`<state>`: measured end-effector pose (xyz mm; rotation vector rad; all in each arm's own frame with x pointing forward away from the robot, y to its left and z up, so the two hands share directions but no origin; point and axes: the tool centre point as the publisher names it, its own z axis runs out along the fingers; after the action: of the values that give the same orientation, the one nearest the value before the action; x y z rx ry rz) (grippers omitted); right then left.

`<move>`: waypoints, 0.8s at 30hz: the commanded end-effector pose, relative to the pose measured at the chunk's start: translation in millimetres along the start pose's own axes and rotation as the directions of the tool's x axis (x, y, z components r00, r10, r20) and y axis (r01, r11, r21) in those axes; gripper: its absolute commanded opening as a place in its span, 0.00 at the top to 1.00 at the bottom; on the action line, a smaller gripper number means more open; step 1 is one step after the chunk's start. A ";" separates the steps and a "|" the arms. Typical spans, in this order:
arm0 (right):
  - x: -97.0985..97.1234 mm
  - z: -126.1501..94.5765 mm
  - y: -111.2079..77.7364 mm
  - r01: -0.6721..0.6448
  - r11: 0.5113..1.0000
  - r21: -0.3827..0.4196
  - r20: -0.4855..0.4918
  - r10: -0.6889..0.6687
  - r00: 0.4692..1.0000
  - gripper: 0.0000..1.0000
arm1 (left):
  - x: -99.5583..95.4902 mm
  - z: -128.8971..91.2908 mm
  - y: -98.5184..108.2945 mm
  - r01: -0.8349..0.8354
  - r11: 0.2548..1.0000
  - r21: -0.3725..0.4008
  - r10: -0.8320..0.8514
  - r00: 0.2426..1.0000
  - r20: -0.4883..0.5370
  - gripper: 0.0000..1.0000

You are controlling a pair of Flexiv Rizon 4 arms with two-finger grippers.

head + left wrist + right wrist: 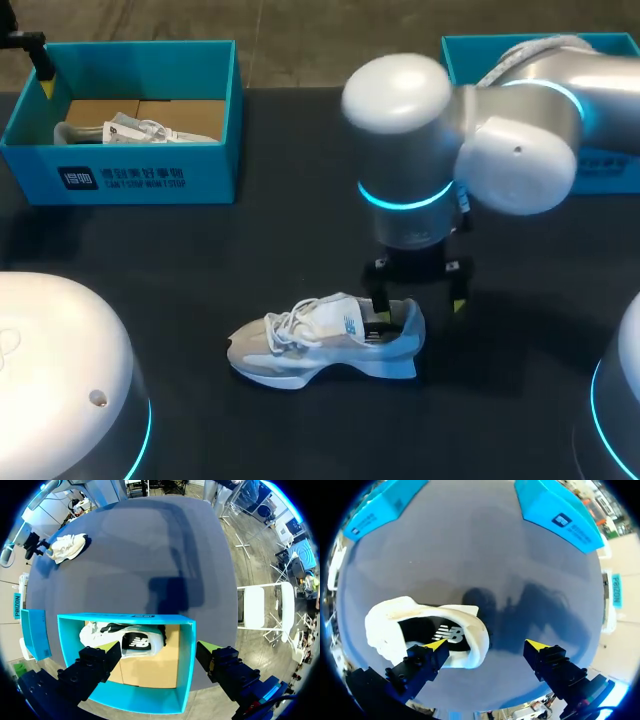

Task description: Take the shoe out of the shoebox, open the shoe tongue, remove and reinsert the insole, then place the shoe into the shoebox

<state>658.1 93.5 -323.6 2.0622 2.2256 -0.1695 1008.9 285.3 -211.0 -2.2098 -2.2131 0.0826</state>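
Prob. a robotics lab: robot arm over dark table w/ teal shoebox.

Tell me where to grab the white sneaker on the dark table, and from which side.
Take the heel collar of the white and grey sneaker, coming straight down from above. It stands upright on its sole, opening upward, so one finger likely fits inside and one outside the heel wall. The right gripper hangs open over that spot.

Right-hand shoebox half behind right arm
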 end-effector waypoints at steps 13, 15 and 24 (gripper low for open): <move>-53.3 -48.3 -3.3 0.285 0.936 -0.208 -0.301 -0.338 0.892 0.00 | -0.2 -0.2 -1.2 0.000 1.000 -0.003 0.000 1.000 -0.002 0.00; -55.5 -51.8 -2.9 0.318 0.921 -0.225 -0.322 -0.378 0.868 0.00 | -0.2 -0.2 -1.2 0.000 1.000 -0.003 0.000 1.000 -0.002 0.00; -58.6 -56.3 -2.5 0.535 0.797 -0.280 -0.396 -0.604 0.692 0.00 | -0.2 -0.2 -1.2 0.000 1.000 -0.003 0.000 1.000 -0.002 0.00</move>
<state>660.5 52.7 -255.8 1.3650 2.8298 0.2603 1008.9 285.3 -211.0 -2.2099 -2.2129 0.0826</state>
